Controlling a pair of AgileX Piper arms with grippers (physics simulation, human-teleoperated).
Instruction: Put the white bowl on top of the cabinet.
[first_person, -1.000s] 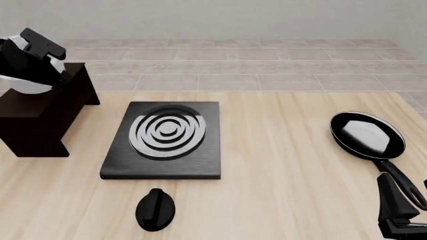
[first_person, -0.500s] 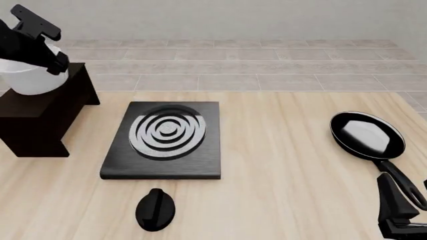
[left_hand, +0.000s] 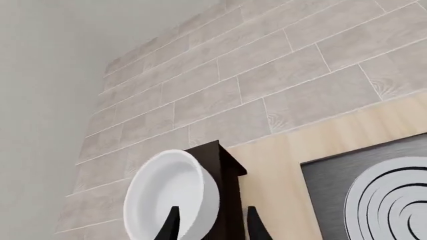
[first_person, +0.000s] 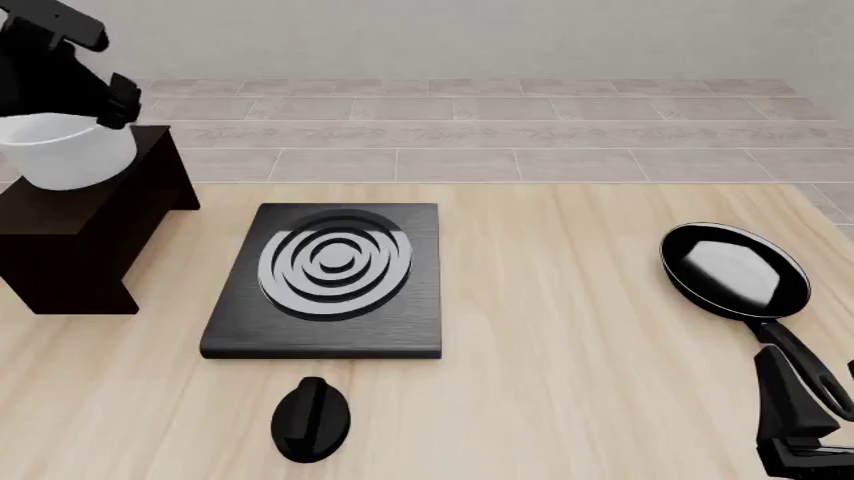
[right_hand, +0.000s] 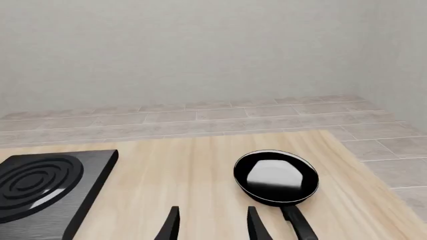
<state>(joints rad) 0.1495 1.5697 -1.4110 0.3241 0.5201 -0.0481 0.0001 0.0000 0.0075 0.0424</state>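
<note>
Front view: glossy white deep bowl is seen atop dark wooden box cabinet, seemingly near its edge; left pincer spread apart, so toppling is risked.

Simulated kitchen: stove plate, frying pan, wooden table, tiled floor, plain wall

The bowl was plain glossy white, the cabinet near-black brown, the stove plate black with silver rings, the pan black, the table pale wood-grain.
</note>
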